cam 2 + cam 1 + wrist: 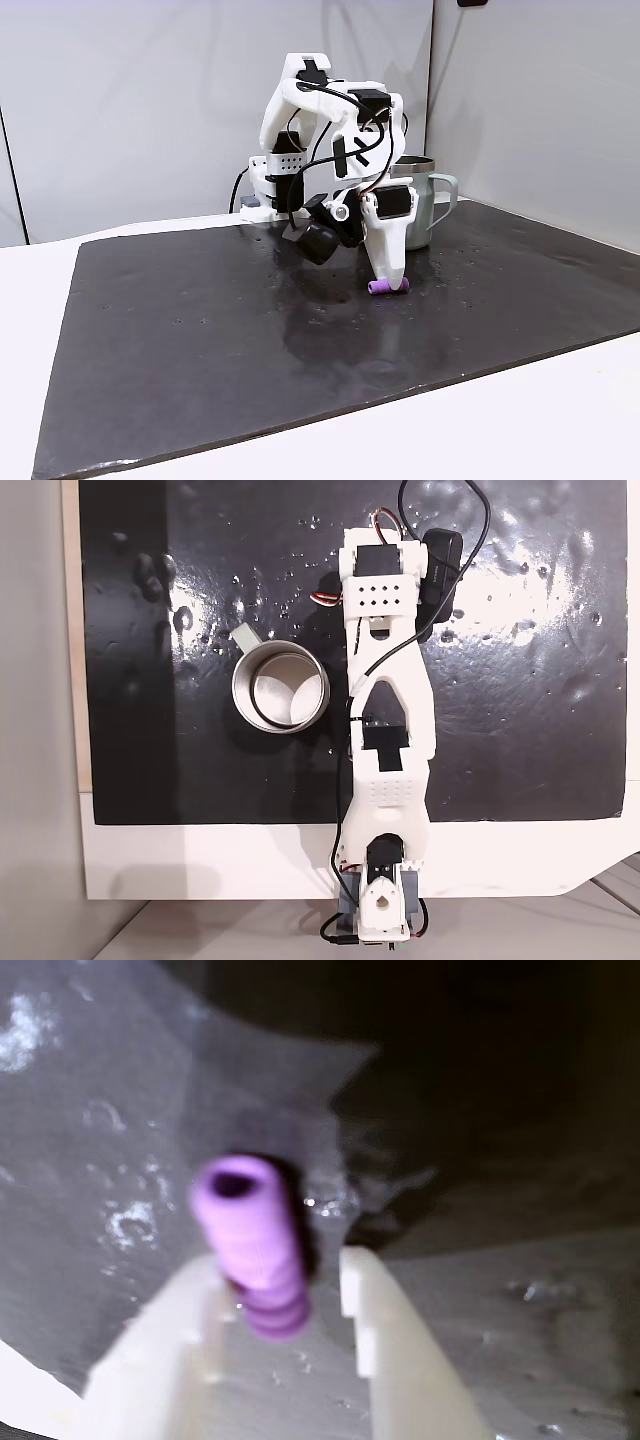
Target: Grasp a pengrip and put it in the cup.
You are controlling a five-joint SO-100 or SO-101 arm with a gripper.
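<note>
Black matting (200, 330) covered the tabletop; beside the cup (425, 200), the end effector (390, 285) was closing, straddling the purple pengrip (388, 287).

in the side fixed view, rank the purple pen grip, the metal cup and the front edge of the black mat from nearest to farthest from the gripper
1. The pen grip, lying on the mat right at the tips of the gripper.
2. The metal cup, standing behind the gripper, slightly to the right.
3. The mat's front edge, well forward toward the camera.
</note>
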